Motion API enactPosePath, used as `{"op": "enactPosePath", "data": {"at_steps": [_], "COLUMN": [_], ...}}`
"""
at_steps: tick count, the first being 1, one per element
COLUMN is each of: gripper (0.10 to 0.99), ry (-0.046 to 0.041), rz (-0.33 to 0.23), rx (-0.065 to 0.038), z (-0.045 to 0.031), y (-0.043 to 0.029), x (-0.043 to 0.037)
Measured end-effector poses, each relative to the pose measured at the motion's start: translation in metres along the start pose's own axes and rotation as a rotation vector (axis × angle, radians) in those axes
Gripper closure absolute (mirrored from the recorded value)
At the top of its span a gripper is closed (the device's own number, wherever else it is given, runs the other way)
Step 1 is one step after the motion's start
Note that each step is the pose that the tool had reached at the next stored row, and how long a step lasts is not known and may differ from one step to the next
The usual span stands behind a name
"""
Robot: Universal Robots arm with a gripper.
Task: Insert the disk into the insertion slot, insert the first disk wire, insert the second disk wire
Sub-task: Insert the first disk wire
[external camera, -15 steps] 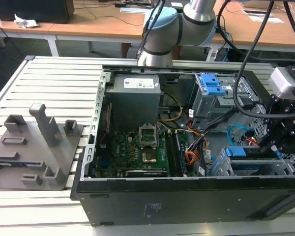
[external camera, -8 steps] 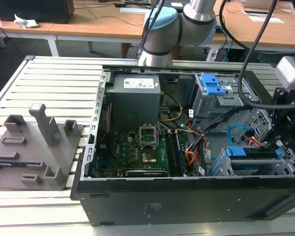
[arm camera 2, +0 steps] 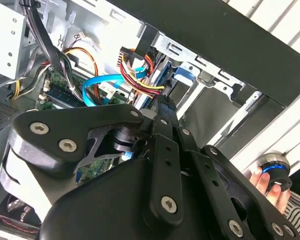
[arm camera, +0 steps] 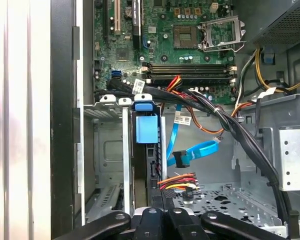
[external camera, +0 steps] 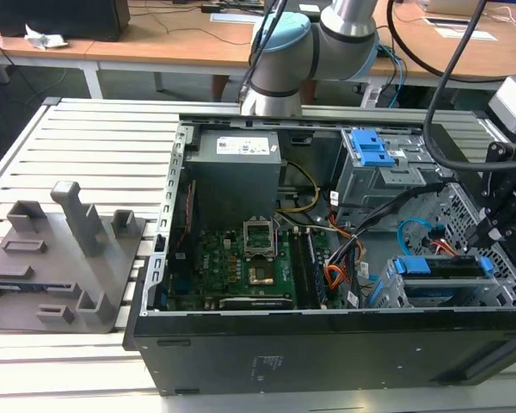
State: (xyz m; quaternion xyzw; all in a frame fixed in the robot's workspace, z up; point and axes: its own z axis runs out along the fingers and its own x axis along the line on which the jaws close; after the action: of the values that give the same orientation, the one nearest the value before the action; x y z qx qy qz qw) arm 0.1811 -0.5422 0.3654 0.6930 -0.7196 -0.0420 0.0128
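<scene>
Gripper [arm camera: 163,207] fingers narrow on the first disk wire [arm camera: 177,180] plug by the disk [arm camera: 146,128]; cable tag [arm camera: 182,119] illegible

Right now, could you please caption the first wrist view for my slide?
Disk in its blue carrier sits in the insertion slot; the second disk wire curls unplugged alongside.

A pale slatted desk [external camera: 95,146] carries an open black computer case [external camera: 327,353] and, on the exterior view's left, a grey moulded fixture [external camera: 60,258]
</scene>
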Motion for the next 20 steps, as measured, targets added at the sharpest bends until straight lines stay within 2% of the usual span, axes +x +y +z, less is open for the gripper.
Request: {"op": "enactPosePath", "data": {"at_steps": [2,4,7,11,12,20], "gripper": [0.98,0.98,0.98,0.98,0.98,0.98], "ry": [0.0001,0.0001,0.0001,0.0,0.0,0.0001], "rz": [0.0,0.0,0.0,0.0,0.0,0.0], "rx": [0.0,0.0,0.0,0.0,0.0,0.0], "z": [-0.0001,0.0001,0.0013,0.0036,0.004,0.0041], "y": [0.0,0.0029,0.0176,0.0471,0.052,0.054], "x": [-0.0001,-0.0002,0.0005,0.0017,0.0019,0.002]}}
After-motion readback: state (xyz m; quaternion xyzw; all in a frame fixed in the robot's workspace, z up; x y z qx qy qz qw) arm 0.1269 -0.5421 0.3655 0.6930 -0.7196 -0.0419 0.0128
